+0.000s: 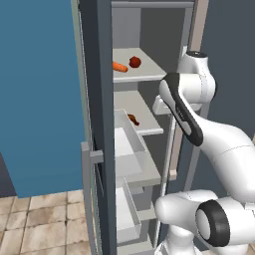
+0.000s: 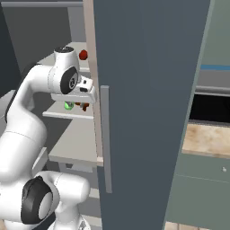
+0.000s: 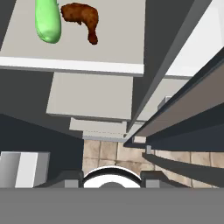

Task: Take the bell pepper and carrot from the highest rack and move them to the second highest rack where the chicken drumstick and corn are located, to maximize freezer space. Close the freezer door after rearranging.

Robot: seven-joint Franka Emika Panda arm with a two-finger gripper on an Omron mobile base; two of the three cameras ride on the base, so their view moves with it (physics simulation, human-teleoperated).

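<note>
On the top rack (image 1: pixel 149 73) lie the orange carrot (image 1: pixel 119 66) and the red bell pepper (image 1: pixel 134 62); the pepper (image 2: pixel 83 55) also peeks out behind my arm. One rack down rest the brown chicken drumstick (image 1: pixel 133 119) and the green corn (image 2: pixel 68 106). In the hand view the corn (image 3: pixel 47 22) and drumstick (image 3: pixel 83 18) lie side by side on that second rack (image 3: pixel 87 65). My gripper (image 3: pixel 108 178) hangs in front of this rack's edge, pointing down, open, with nothing between its fingers.
The freezer door (image 1: pixel 94 124) stands open to the left, its inner bins (image 1: pixel 130 142) jutting toward the shelves. A shut slate door with a long handle (image 2: pixel 104 134) borders the opening on the right. Lower shelves (image 3: pixel 92 98) and tiled floor (image 3: pixel 105 151) lie below the hand.
</note>
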